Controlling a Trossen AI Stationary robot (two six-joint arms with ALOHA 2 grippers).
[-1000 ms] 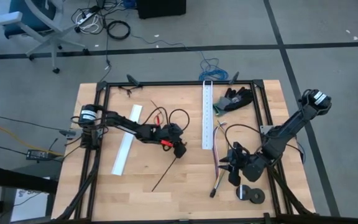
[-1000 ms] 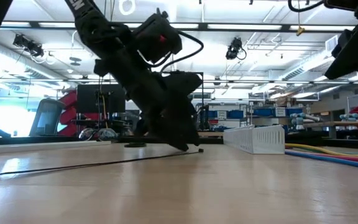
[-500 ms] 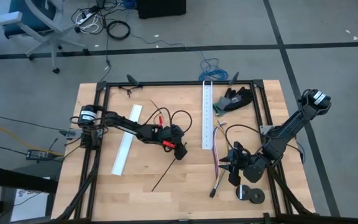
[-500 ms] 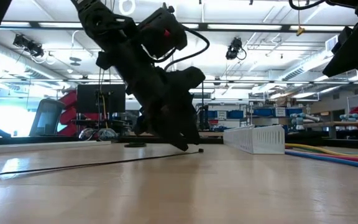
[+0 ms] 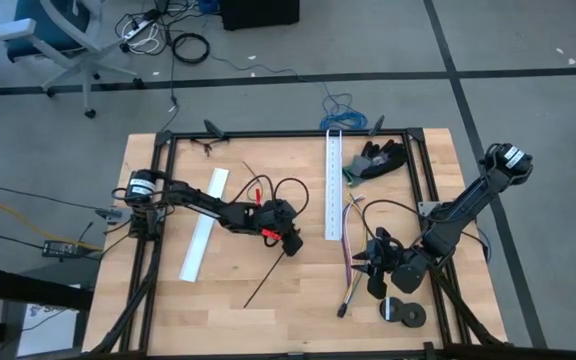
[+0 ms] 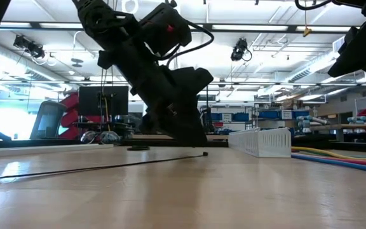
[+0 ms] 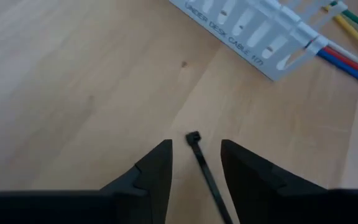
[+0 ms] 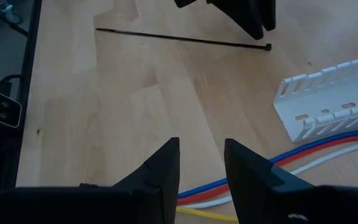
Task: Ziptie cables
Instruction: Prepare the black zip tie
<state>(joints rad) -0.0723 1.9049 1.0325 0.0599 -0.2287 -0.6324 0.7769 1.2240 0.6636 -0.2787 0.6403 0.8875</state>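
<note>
- My left gripper hangs over the middle of the tabletop, just above the head end of a ziptie; that end lies between my fingers, untouched.
- The ziptie runs from there toward the near-left part of the tabletop.
- A slotted channel lies right of my left gripper, running from the far edge toward the middle.
- The cables lie right of the channel's near end.
- My right gripper sits just beside the cables, on their right.
- A second channel lies on the left side of the tabletop.
</note>
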